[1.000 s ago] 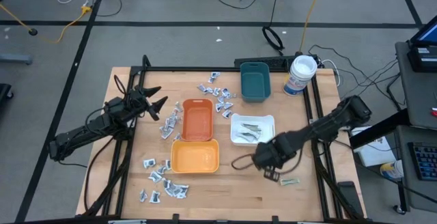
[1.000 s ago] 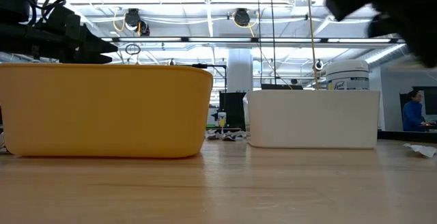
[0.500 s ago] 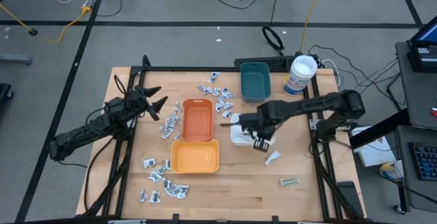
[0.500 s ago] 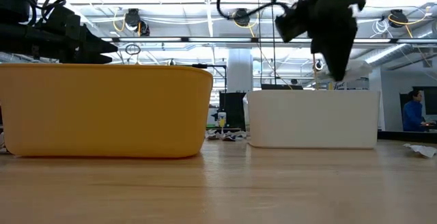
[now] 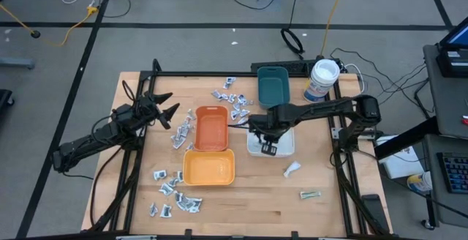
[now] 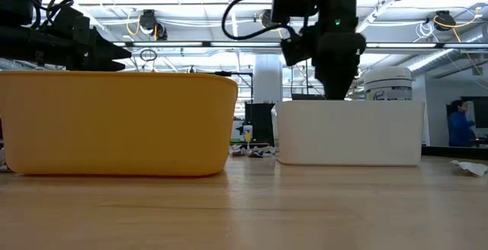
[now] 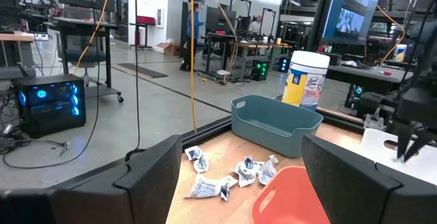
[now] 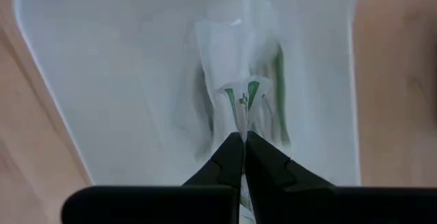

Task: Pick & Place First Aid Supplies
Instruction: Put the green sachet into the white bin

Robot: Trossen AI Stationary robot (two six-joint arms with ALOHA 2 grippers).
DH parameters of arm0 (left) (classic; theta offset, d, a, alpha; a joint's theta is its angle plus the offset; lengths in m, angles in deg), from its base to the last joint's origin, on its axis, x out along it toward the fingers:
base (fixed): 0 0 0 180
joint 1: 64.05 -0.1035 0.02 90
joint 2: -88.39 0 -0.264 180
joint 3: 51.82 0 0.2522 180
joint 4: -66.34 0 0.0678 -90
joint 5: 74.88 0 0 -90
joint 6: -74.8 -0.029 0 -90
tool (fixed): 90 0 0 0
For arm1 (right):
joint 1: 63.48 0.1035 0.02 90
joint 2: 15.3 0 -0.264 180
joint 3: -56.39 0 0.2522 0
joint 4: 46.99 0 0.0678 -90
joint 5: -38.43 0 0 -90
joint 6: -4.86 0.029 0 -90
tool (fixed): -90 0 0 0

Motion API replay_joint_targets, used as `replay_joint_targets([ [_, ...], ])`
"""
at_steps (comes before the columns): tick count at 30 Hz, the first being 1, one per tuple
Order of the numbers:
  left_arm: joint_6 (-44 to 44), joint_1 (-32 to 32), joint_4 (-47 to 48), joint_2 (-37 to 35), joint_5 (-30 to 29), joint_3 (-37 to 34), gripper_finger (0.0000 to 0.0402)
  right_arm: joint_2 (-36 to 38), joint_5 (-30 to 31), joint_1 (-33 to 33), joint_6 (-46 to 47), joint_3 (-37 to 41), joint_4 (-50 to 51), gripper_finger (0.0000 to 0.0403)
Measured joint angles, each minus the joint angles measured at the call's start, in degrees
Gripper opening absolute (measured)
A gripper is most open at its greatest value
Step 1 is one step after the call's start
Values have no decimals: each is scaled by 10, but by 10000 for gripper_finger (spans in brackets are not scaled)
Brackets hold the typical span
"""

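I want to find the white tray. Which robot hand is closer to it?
The right one. The right gripper hangs right over the white tray, fingers shut. The left gripper waits far off, past the orange tray.

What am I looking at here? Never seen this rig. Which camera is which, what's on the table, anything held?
Two dark robot arms work at a wooden table. The overhead picture shows everything; another camera sits at table height; one more rides on each wrist.

On the table: an orange tray, a yellow-orange tray, a teal tray, a white tray and a white tub. Small silvery sachets lie scattered, and a slim green-white strip lies alone near the front edge.

The right gripper hangs over the white tray, fingers shut. Its wrist camera shows a green-white strip at its fingertips, seemingly pinched there, with more strips in the tray below.

The left gripper waits open at the table's left side, holding nothing.
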Motion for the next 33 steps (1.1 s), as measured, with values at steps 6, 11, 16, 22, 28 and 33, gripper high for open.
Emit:
replay_joint_targets([
  [6, 0, 0, 0, 0, 0, 0, 308, -15, 14, 0, -4, 11, -26, 9],
  [11, 0, 0, 0, 0, 0, 0, 308, -17, 22, 0, -10, 11, -22, 54],
  [16, 0, 0, 0, 0, 0, 0, 308, -17, 0, 0, -9, 11, -22, 150],
  [22, 0, 0, 0, 0, 0, 0, 308, 25, 28, 17, -9, 10, -8, 253],
  [28, 0, 0, 0, 0, 0, 0, 308, 60, 24, 66, -9, 10, 21, 290],
  [33, 0, 0, 0, 0, 0, 0, 308, 81, 27, 117, 1, 11, 42, 287],
])
